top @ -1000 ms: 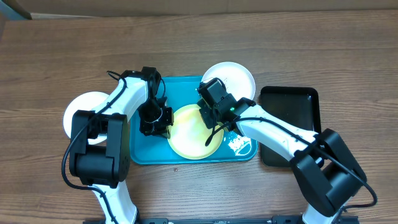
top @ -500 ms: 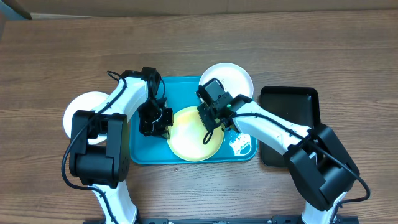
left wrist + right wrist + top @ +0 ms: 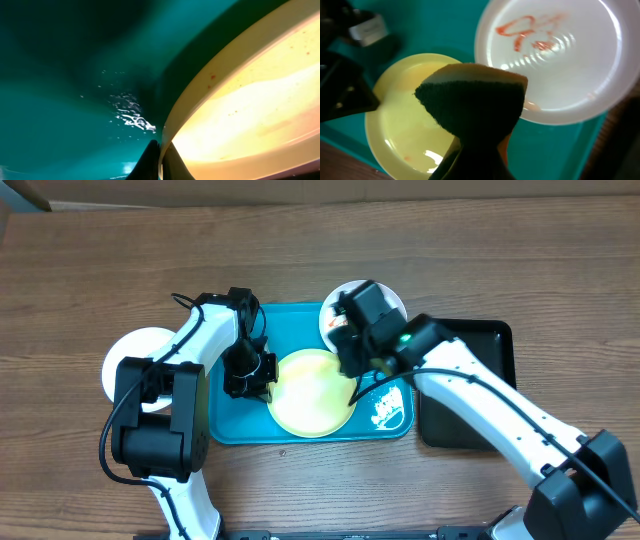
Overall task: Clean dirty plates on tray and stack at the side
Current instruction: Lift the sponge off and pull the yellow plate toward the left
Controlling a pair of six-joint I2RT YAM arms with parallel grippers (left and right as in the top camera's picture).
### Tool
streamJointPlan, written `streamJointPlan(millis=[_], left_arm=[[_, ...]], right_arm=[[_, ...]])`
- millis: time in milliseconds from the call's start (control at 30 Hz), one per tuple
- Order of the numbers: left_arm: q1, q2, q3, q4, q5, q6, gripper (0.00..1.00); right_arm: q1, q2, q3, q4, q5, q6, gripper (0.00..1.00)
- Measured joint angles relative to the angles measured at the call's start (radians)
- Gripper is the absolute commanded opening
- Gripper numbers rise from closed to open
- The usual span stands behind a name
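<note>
The turquoise tray (image 3: 296, 325) holds a pale yellow-green plate (image 3: 312, 395) in its middle and a white plate (image 3: 385, 300) at its back right corner. The white plate (image 3: 555, 55) carries an orange-red sauce smear (image 3: 527, 27). The yellow-green plate (image 3: 405, 125) shows only faint specks. My left gripper (image 3: 161, 159) is shut on that plate's left rim (image 3: 200, 95). My right gripper (image 3: 475, 152) is shut on a sponge (image 3: 472, 105), yellow with a dark green face, hovering between the two plates. In the overhead view it (image 3: 358, 348) covers the white plate's near edge.
Another white plate (image 3: 128, 360) lies on the wooden table left of the tray, partly under the left arm. A narrow black tray (image 3: 478, 375) sits right of the turquoise one. A wet glinting patch (image 3: 388, 410) marks the tray's front right corner.
My right arm lifted the sponge off the yellow-green plate and swung it back and right toward the white plate. The left gripper stayed on the rim.
</note>
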Motion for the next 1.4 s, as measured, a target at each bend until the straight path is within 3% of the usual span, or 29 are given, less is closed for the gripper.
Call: streamJointPlan(millis=[133,300,567,833,1000,1400], left_arm=[[0.000,0.000,0.000,0.003,-0.022,0.000,0.04],[0.000,-0.004,0.000,-0.025,-0.062,-0.010,0.04],[0.002,-0.008,0.041,-0.338,-0.155,0.002,0.04],[0.002,-0.008,0.228,-0.333,-0.207,-0.010,0.04],[0.002,-0.008,0.239,-0.331,-0.254,-0.051,0.04],[-0.050,-0.008,0.240,-0.347,-0.259,-0.021,0.04]], right_arm=[[-0.093,-0.001,0.000,-0.106,-0.029,0.027,0.04],[-0.146,0.000,0.000,-0.195,-0.156,-0.066,0.04],[-0.138,0.000,0.000,-0.243,-0.210,-0.097,0.04],[-0.138,0.000,0.000,-0.267,-0.216,-0.103,0.04],[-0.138,0.000,0.000,-0.264,-0.216,-0.104,0.04],[-0.138,0.000,0.000,-0.262,-0.217,-0.110,0.04]])
